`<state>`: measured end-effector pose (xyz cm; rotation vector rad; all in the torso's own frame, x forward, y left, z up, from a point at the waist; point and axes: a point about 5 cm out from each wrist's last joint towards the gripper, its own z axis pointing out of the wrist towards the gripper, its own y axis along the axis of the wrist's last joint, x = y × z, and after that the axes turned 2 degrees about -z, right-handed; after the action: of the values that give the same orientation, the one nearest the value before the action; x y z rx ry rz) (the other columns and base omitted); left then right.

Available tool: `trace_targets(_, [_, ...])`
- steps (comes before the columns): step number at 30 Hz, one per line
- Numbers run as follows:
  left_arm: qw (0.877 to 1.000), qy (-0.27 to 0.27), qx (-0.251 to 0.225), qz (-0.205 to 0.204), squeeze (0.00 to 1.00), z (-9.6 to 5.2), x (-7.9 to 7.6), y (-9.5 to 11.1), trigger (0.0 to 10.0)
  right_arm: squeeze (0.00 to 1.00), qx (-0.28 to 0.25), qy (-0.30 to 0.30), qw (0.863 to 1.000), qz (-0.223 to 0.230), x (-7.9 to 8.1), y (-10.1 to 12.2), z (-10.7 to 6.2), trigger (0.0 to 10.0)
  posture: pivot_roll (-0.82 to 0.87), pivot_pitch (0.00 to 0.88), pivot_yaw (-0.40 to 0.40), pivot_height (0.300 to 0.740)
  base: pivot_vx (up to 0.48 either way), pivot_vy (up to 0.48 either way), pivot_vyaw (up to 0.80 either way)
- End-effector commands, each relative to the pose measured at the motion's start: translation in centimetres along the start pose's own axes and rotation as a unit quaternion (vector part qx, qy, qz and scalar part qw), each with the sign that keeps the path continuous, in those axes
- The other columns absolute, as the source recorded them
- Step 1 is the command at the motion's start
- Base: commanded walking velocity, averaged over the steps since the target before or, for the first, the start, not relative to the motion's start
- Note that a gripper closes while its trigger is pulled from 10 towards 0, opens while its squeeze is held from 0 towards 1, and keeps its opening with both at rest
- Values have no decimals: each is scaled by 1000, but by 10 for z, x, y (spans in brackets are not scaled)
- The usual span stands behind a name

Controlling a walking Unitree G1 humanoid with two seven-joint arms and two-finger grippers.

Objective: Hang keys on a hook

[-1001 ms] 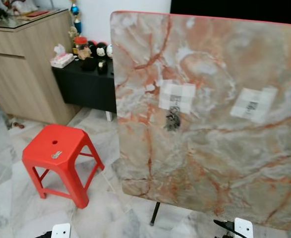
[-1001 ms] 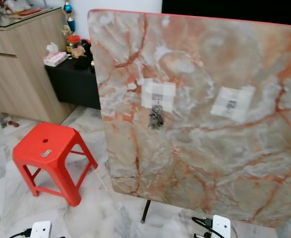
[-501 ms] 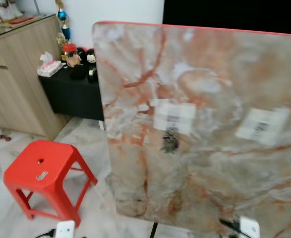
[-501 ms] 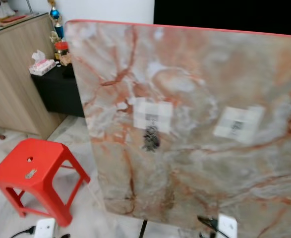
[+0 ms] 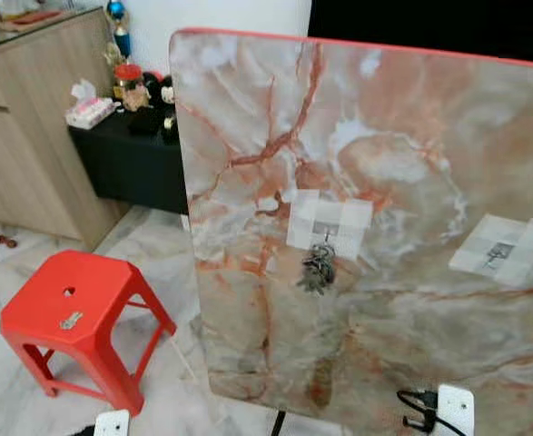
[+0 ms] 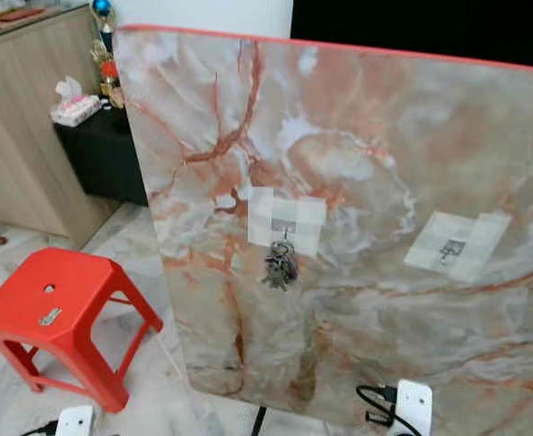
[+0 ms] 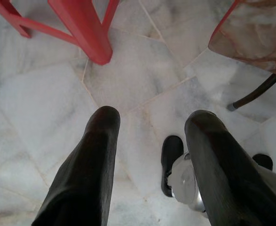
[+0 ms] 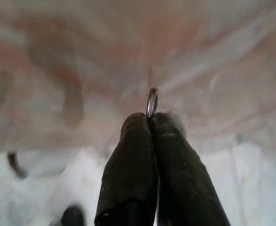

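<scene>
An upright marble board (image 5: 411,163) carries two taped-on hooks. A bunch of keys (image 5: 318,268) hangs from the left hook (image 5: 326,229). The right hook (image 5: 500,252) is bare. In the right wrist view my right gripper (image 8: 150,122) is shut on a thin metal key ring (image 8: 151,102), close in front of the marble surface. My left gripper (image 7: 152,125) hangs open over the floor, with nothing between its fingers. A single small key (image 5: 70,320) lies on the red stool (image 5: 93,300).
The red stool stands left of the board on a pale marble floor (image 5: 175,381). Behind it are a wooden cabinet (image 5: 30,136) and a black low table (image 5: 130,154) with a tissue box and figurines. The board's thin black leg (image 7: 253,94) meets the floor.
The head camera has shifted, so the board and its hooks now look closer and sharper. The hanging keys, the stool and the key on it have not moved.
</scene>
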<state>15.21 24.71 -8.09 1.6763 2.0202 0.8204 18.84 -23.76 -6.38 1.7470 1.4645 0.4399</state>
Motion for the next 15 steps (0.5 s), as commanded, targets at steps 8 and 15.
trace_targets(8, [1000, 0, 6, 1, 0, 0, 1, -1, 10000, 0, -278, -154, 941, -113, -33, 85, -26, 10000, 77, 0, -54, 740, 0, 0, 0])
trace_targets(15, [1000, -1, 5, 4, 0, 1, 1, 1, 10000, 0, -350, -209, 897, -173, -41, 95, -73, 10000, 64, 0, -50, 740, 0, 0, 0])
